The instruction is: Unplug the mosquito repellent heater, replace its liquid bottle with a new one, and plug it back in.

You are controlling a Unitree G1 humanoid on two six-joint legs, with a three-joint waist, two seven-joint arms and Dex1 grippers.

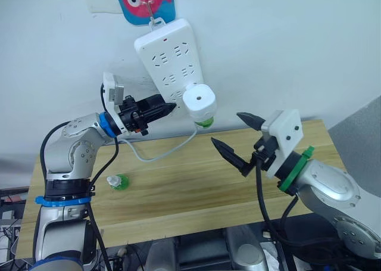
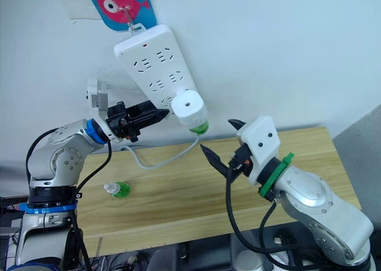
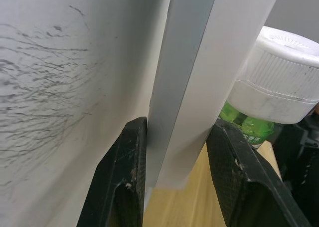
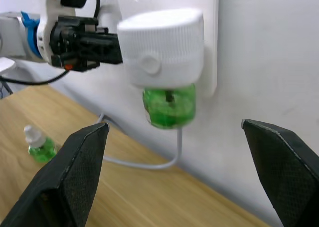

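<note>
The white mosquito repellent heater (image 1: 198,100) is plugged into the lower end of a white power strip (image 1: 169,56) that hangs on the wall. Its liquid bottle (image 1: 204,122), green, hangs under it, and the dark wick shows inside (image 4: 168,106). The new one (image 1: 117,181), green with a white cap, stands on the wooden table (image 1: 196,187) at the left. My left gripper (image 1: 169,108) clamps the strip's lower edge just left of the heater, one finger (image 3: 129,157) on each side. My right gripper (image 1: 235,134) is wide open, a short way right of and below the heater, pointing at it.
The strip's white cable (image 1: 161,155) loops down onto the table behind the new bottle. A blue sticker with a pink fish (image 1: 146,0) holds the hook that carries the strip. The table's front edge runs close to both arms.
</note>
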